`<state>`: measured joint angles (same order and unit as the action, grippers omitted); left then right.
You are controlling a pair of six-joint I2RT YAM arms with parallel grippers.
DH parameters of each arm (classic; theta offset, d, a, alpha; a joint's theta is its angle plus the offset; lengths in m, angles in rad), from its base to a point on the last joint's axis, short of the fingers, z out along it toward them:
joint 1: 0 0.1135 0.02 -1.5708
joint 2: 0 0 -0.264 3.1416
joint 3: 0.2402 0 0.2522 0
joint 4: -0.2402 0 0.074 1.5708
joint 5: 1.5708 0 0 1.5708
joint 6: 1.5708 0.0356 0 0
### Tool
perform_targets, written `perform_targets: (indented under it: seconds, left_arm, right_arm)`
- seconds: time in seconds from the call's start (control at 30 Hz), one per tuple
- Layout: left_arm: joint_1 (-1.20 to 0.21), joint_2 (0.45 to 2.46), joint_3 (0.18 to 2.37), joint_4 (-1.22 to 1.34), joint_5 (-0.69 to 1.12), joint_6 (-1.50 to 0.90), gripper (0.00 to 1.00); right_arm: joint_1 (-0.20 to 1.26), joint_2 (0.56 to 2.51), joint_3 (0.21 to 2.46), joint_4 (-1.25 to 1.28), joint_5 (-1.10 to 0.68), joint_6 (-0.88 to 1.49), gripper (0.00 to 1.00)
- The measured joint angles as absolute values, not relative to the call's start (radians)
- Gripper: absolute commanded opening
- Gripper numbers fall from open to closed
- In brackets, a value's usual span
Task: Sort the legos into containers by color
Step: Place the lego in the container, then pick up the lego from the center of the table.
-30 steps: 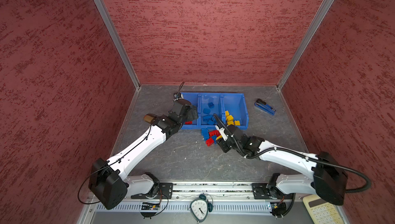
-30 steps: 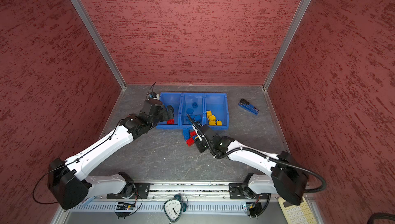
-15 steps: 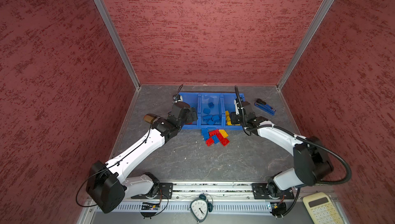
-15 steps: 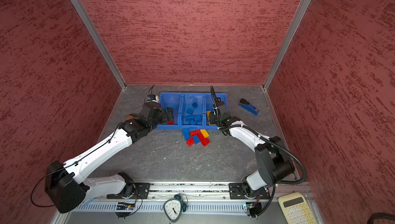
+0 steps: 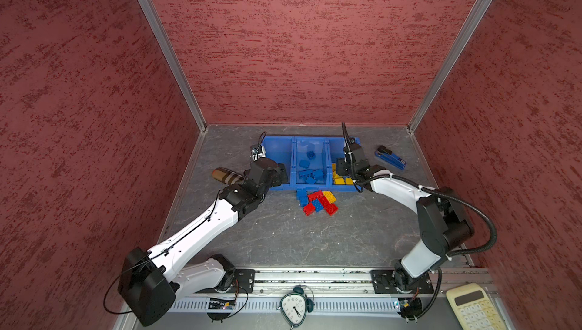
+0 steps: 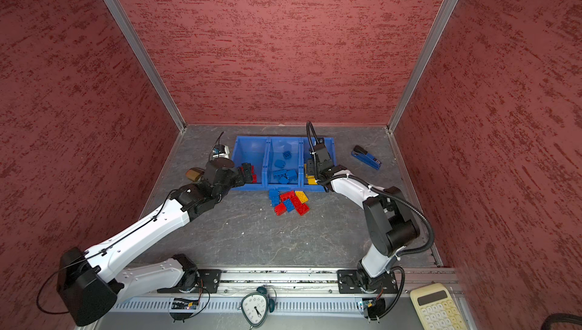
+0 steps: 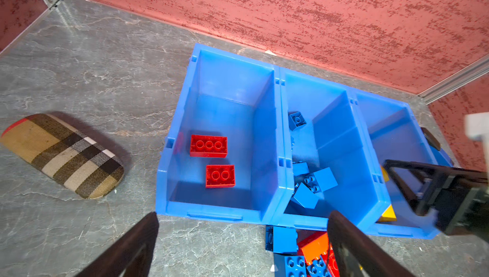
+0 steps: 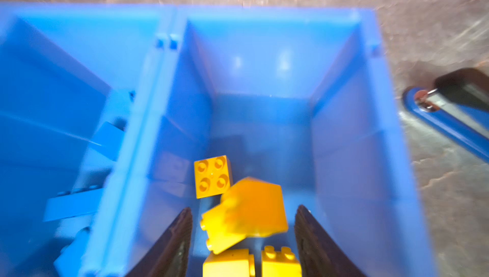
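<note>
Over the three-o'clock container [image 8: 341, 135], my right fingers [image 8: 177, 241] stand apart around a blurred yellow lego [image 8: 246, 209], touching neither; left fingers [image 7: 127, 249] gape wide.

Enclosure: three walls [image 5: 299, 44], dark red, rough streaked texture; one at the back, one on either side. Silver metal strips [image 5: 163, 48] run up both back corners. Floor [image 5: 315, 240]: grey stone-look sheet, pale veins, matte, a few white specks. Light is even and diffuse from above; shadows are soft and short. The far one reads slightly paler than the sides.
</note>
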<state>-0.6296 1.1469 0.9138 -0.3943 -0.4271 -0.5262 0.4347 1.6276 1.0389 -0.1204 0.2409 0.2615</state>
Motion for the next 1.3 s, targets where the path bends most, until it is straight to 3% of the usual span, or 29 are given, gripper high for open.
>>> perform_targets:
  seconds: [0.07, 0.1, 0.13, 0.63, 0.8, 0.97, 1.13, 1.3]
  left_arm:
    - [-0.630, 1.166, 0.923, -0.408, -0.428, -0.527, 1.00]
    - [-0.631, 1.175, 0.928, -0.413, -0.428, -0.527, 0.99]
    - [-0.633, 1.184, 0.933, -0.419, -0.428, -0.527, 1.00]
    - [-0.716, 1.230, 0.957, -0.488, -0.310, -0.522, 0.99]
    - [-0.871, 1.274, 0.960, -0.548, -0.279, -0.474, 0.99]
    - [-1.029, 1.470, 1.000, -0.613, -0.266, -0.410, 0.99]
    - [-1.077, 1.604, 1.014, -0.617, -0.233, -0.380, 0.99]
    - [-1.062, 1.621, 1.014, -0.588, -0.194, -0.366, 0.81]
  right_arm:
    - [0.435, 1.576, 1.021, -0.121, 0.241, 0.259, 0.86]
    - [0.435, 1.550, 1.011, -0.120, 0.240, 0.255, 0.98]
    - [0.435, 1.520, 0.998, -0.120, 0.237, 0.253, 0.99]
    - [0.435, 1.010, 0.574, 0.030, 0.160, 0.287, 0.99]
    - [0.435, 0.927, 0.476, 0.066, 0.160, 0.346, 0.99]
    - [0.435, 0.899, 0.434, 0.104, 0.162, 0.386, 0.99]
    - [0.435, 0.910, 0.434, 0.117, 0.165, 0.405, 0.99]
    - [0.435, 0.932, 0.434, 0.116, 0.167, 0.414, 0.99]
